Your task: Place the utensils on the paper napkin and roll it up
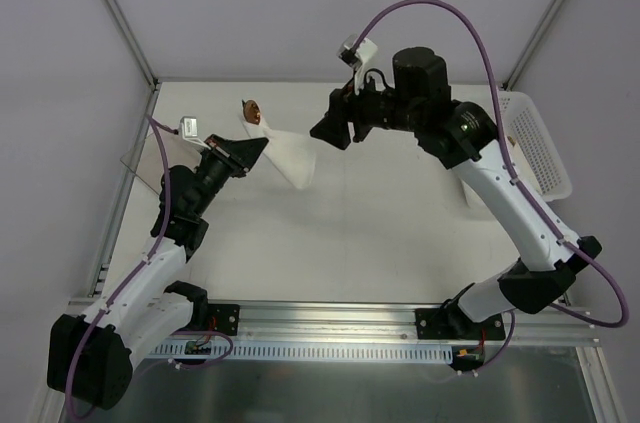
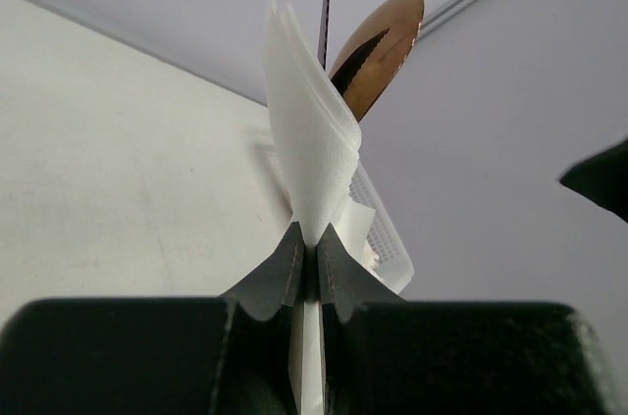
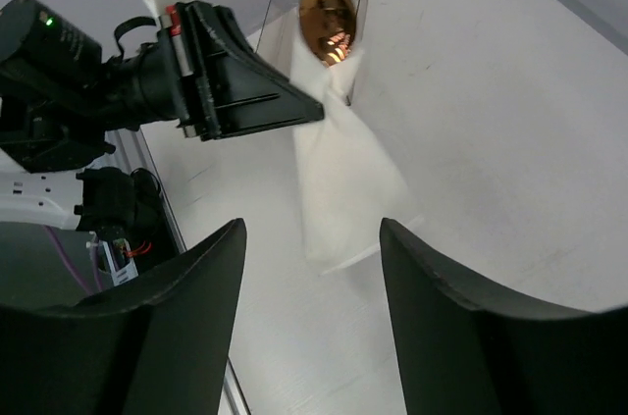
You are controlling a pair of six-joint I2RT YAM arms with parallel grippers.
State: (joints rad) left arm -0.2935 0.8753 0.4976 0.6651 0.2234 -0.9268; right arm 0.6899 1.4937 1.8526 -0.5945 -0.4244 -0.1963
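The white paper napkin (image 1: pixel 291 157) is folded around the tan-brown utensils and hangs in the air above the table. My left gripper (image 1: pixel 262 146) is shut on it near one end. In the left wrist view the napkin (image 2: pixel 310 145) rises from the closed jaws of the left gripper (image 2: pixel 312 241). A spoon bowl (image 2: pixel 385 40) and a thin serrated blade (image 2: pixel 325 3) stick out of its top. My right gripper (image 1: pixel 330 131) stands open and empty just right of the bundle. Its wrist view shows the napkin (image 3: pixel 343 170) and spoon (image 3: pixel 329 18) beyond the right gripper (image 3: pixel 312 238).
A white perforated basket (image 1: pixel 537 143) sits at the right edge of the table. A clear smoky container (image 1: pixel 140 158) stands at the left behind my left arm and also shows behind the spoon as the clear container (image 3: pixel 294 3).
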